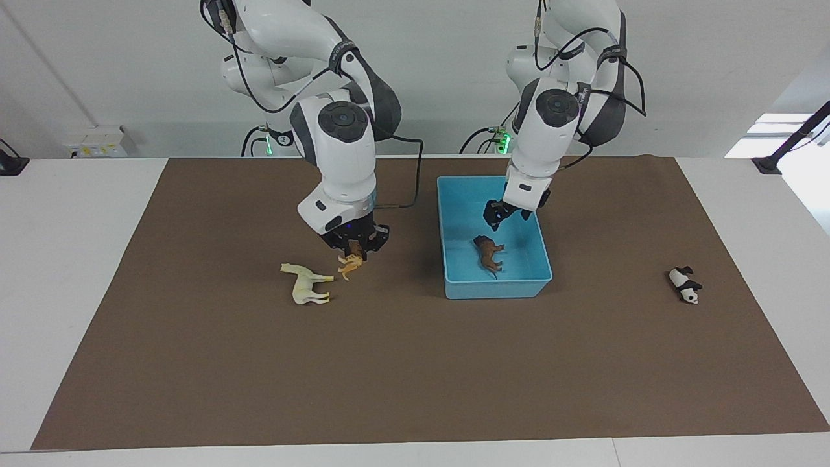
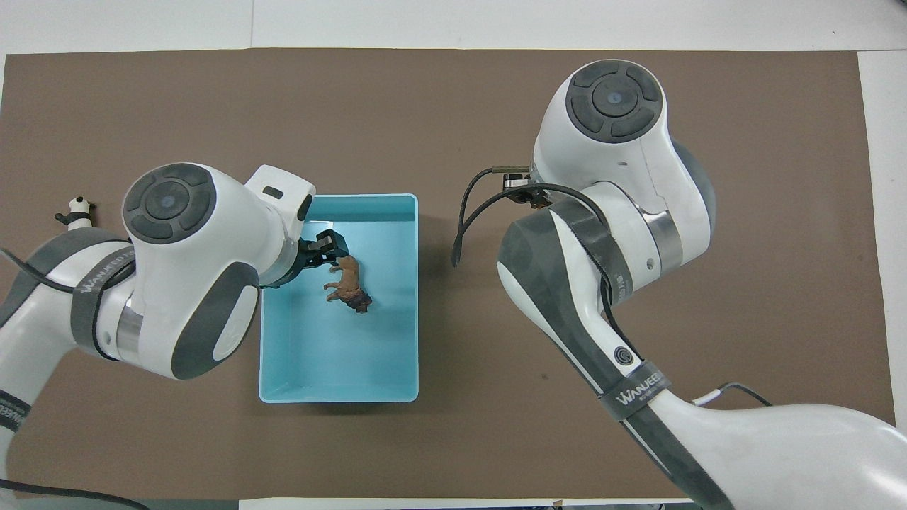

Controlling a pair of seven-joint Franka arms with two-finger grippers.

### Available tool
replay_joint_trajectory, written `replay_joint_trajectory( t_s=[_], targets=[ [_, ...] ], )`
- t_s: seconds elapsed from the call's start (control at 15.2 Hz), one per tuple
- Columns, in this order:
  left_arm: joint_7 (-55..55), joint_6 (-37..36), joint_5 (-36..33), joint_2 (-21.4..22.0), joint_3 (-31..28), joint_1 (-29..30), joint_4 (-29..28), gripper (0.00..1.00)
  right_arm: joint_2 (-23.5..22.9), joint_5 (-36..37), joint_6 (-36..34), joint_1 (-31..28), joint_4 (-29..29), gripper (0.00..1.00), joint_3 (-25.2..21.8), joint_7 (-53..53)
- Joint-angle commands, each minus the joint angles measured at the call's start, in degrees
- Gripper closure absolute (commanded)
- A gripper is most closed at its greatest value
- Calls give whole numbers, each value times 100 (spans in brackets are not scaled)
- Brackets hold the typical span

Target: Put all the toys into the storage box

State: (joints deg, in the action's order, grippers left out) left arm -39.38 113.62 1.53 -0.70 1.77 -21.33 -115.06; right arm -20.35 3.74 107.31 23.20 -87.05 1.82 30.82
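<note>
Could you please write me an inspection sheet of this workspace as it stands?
Surface: brown mat on a white table.
Job's things: brown lion lying in the storage box; horse and panda lying on the mat; tiger in the right gripper.
Clutter: nothing seen.
Grippers: right gripper shut on the tiger, high over the mat; left gripper over the box, open, holding nothing.
Cables: black cable looping off the right arm.
Surroundings: white wall, wall sockets.

A brown mat [image 1: 415, 363] covers a white table [image 1: 71, 272] before a plain white wall [image 1: 447, 58].
</note>
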Motion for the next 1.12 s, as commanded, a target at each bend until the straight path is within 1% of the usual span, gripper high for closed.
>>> replay_joint_trajectory(
  t_s=[0.0,0.07,0.26,0.33,0.46,0.53,0.66,0.73,0.86,0.92,0.99,1.06],
  targets=[
    [857,-322,-4,202,-71,697,36,0,-21,-75,-140,184,248,100,72,187],
    [1210,-297,-4,202,-63,1065,36,0,-126,-180,-306,411,528,100,56,388],
    [2456,10,-4,185,-63,2077,10,0,-696,-146,-711,1114,1661,100,-6,1179],
    [2879,246,-4,176,-63,2367,-34,0,-977,-137,-747,1316,2022,100,-24,1355],
    [3749,808,-13,36,-63,2904,-78,0,-1732,-32,-546,1799,2716,100,-102,1899],
    [4049,1107,-21,-156,-63,3115,-52,0,-2023,55,-336,2037,2850,100,-216,2049],
    [4594,1635,-379,-499,-63,3406,1,0,-2340,56,16,2319,2851,100,-296,2287],
    [4727,1863,-591,-710,-63,3538,53,0,-2446,56,79,2434,2843,100,-296,2349],
    [4825,2408,-689,-992,-54,3819,80,0,-2491,48,123,2583,2790,100,-279,2455],
    [4843,2576,-707,-1141,-54,3933,123,0,-2483,21,80,2636,2790,82,-279,2568],
    [4886,2665,-707,-1334,-54,3969,254,0,-2465,30,36,2663,2772,6,-279,2604],
    [4991,2683,-707,-1597,-54,3978,482,0,-2465,21,-17,2672,2781,0,-279,2613]
  ],
)
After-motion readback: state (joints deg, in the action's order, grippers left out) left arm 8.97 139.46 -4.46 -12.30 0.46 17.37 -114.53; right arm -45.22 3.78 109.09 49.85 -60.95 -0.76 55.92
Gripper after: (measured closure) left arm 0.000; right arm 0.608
